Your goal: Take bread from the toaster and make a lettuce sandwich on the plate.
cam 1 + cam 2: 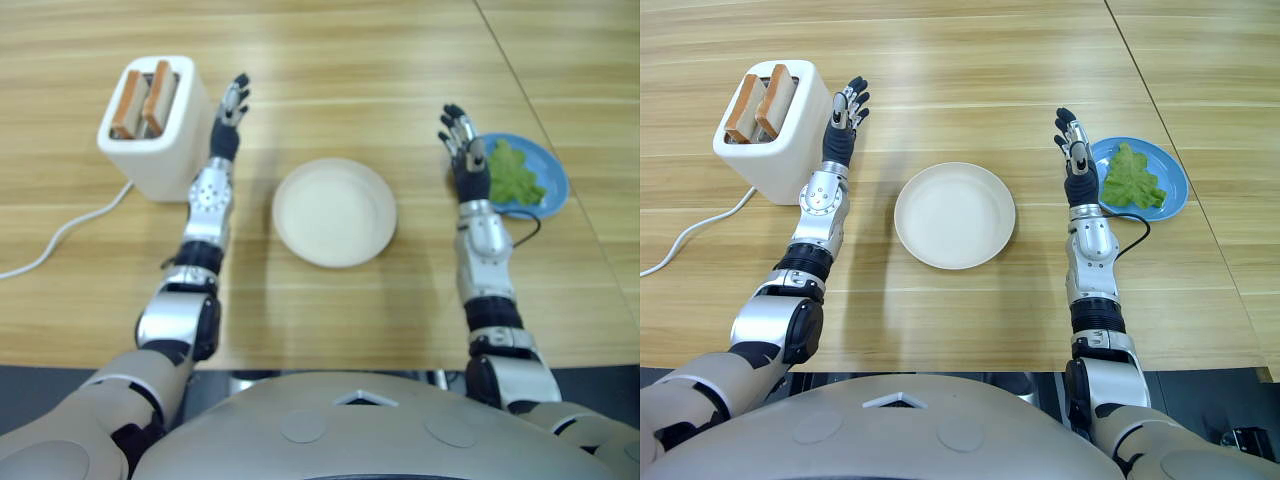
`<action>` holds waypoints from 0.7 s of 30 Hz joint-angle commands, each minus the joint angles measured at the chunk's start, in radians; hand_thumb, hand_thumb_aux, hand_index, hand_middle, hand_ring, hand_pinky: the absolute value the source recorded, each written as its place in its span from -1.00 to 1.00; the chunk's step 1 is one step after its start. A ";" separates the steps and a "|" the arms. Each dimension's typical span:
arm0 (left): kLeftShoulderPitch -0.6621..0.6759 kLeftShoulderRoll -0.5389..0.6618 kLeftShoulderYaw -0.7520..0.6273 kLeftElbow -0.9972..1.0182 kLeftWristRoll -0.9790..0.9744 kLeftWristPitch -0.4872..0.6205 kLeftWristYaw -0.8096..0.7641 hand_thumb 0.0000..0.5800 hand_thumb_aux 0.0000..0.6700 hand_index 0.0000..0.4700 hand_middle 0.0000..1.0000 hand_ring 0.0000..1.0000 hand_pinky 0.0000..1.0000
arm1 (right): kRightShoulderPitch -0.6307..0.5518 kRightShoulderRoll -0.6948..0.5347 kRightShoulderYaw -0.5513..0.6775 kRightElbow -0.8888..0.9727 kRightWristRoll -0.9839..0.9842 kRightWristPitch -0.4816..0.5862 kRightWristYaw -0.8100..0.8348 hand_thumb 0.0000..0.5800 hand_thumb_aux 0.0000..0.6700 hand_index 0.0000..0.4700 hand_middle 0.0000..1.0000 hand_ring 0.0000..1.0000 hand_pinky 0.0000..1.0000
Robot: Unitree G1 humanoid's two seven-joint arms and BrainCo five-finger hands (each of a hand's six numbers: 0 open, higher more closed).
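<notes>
A white toaster point(770, 135) stands at the left of the wooden table with two slices of bread point(760, 102) upright in its slots. My left hand point(844, 118) is open just to the right of the toaster, holding nothing. An empty cream plate point(954, 215) lies in the middle. A green lettuce leaf point(1131, 177) rests on a blue plate point(1174, 172) at the right. My right hand point(1075, 150) is open, its fingers straight, beside the blue plate's left rim.
The toaster's white cord point(690, 240) trails off to the left along the table. A dark cable point(1137, 238) loops by my right wrist. A seam between table boards point(1160, 110) runs diagonally at the right.
</notes>
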State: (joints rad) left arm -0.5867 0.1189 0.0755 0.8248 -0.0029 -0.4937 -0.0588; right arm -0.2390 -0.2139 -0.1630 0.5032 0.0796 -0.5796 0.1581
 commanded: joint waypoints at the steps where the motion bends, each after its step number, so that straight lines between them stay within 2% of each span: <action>1: 0.009 0.000 -0.001 -0.001 0.005 0.002 0.003 -1.00 -1.00 -1.00 -1.00 -1.00 -1.00 | 0.007 -0.007 0.001 0.016 -0.008 0.005 0.000 -1.00 -1.00 -1.00 -1.00 -1.00 -1.00; 13: 0.010 0.008 -0.011 -0.007 0.018 0.023 0.009 -1.00 -1.00 -1.00 -1.00 -1.00 -1.00 | 0.008 -0.006 0.001 0.017 -0.009 0.004 0.000 -1.00 -1.00 -1.00 -1.00 -1.00 -1.00; 15: 0.050 0.008 -0.023 -0.149 0.019 0.033 0.005 -1.00 -1.00 -1.00 -1.00 -1.00 -1.00 | 0.010 -0.005 0.002 0.015 -0.009 0.005 -0.001 -1.00 -1.00 -1.00 -1.00 -1.00 -1.00; 17: 0.116 0.023 -0.034 -0.422 0.029 0.069 -0.003 -1.00 -1.00 -1.00 -1.00 -1.00 -1.00 | 0.010 -0.005 0.003 0.020 -0.009 0.004 0.000 -1.00 -1.00 -1.00 -1.00 -1.00 -1.00; 20: 0.198 0.093 0.003 -0.880 0.073 0.210 -0.012 -1.00 -1.00 -1.00 -1.00 -1.00 -1.00 | 0.010 -0.006 0.004 0.027 -0.010 0.001 0.001 -1.00 -1.00 -1.00 -1.00 -1.00 -1.00; 21: 0.210 0.119 0.023 -0.969 0.092 0.258 -0.011 -1.00 -1.00 -1.00 -1.00 -1.00 -1.00 | 0.012 -0.006 0.004 0.027 -0.011 0.001 -0.001 -1.00 -1.00 -1.00 -1.00 -1.00 -1.00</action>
State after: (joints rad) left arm -0.3885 0.1967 0.0584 0.0408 0.0521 -0.3260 -0.0665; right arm -0.2351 -0.2154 -0.1590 0.5156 0.0778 -0.5811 0.1576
